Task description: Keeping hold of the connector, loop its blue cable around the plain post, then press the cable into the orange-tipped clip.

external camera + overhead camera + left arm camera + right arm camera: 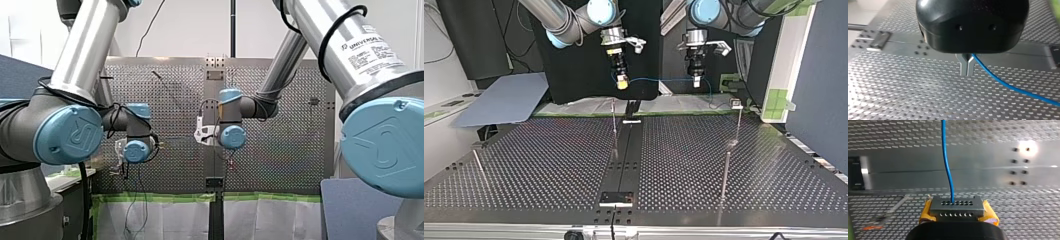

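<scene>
— A perforated surface (549, 165) stands upright in front of both arms, with thin posts (615, 131) set on it. Where is the connector (957, 206) held?
— At twelve o'clock in the top view, pinched between the yellow pads of the right end effector (622, 84). The blue cable (659, 80) is nipped by the left end effector (967, 67), so a span is offered for looping.
— Room?
— Wide toward six o'clock, and judged ample.

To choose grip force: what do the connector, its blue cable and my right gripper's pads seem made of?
The connector looks metal: dull grey sheen, drilled holes. The blue cable probably plastic-sheathed wire: smooth, gently bending. The pads of my right gripper: yellow, perhaps rubber or foam, soft-edged.
</scene>
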You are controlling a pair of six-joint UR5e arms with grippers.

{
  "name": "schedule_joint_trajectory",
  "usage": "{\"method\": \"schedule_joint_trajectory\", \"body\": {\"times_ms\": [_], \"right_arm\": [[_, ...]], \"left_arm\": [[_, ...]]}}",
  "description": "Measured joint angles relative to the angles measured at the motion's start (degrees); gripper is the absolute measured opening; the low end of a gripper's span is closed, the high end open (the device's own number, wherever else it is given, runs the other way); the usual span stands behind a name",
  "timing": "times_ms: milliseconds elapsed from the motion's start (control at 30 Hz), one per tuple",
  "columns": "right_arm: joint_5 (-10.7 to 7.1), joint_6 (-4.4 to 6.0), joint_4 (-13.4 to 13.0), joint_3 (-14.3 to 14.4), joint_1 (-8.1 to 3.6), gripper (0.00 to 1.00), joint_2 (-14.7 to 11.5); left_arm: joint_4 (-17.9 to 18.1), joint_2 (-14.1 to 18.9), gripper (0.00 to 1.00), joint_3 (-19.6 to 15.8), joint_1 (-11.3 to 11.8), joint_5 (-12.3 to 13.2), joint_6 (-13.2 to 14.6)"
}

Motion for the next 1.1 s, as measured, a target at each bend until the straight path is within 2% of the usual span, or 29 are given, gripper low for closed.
{"method": "schedule_joint_trajectory", "body": {"times_ms": [133, 267, 467, 667, 867, 1100], "right_arm": [[-0.53, 0.00, 2.36, -2.35, -1.05, 0.00, -2.34], [-1.83, 0.10, 4.77, -4.64, -1.93, 0.00, -4.75], [-4.19, 0.16, 8.15, -6.74, -2.94, 0.00, -8.13], [-5.49, 0.12, 11.37, -8.78, -3.84, 0.00, -11.36], [-7.37, 0.08, 14.63, -9.78, -4.78, 0.00, -14.62], [-10.93, -1.14, 18.63, -12.36, -5.07, 0.00, -18.61]], "left_arm": [[-2.28, 2.28, 0.00, 2.28, 0.05, -0.58, -0.73], [-4.83, 4.86, 0.00, 4.87, 0.06, -2.62, -1.00], [-8.15, 8.18, 0.00, 8.19, 0.13, -5.07, -1.03], [-11.44, 11.45, 0.00, 11.46, 0.10, -7.80, -1.54], [-14.45, 14.44, 0.00, 14.44, 0.14, -8.97, -2.20], [-18.21, 18.21, 0.00, 18.20, 0.11, -11.46, -2.63]]}}
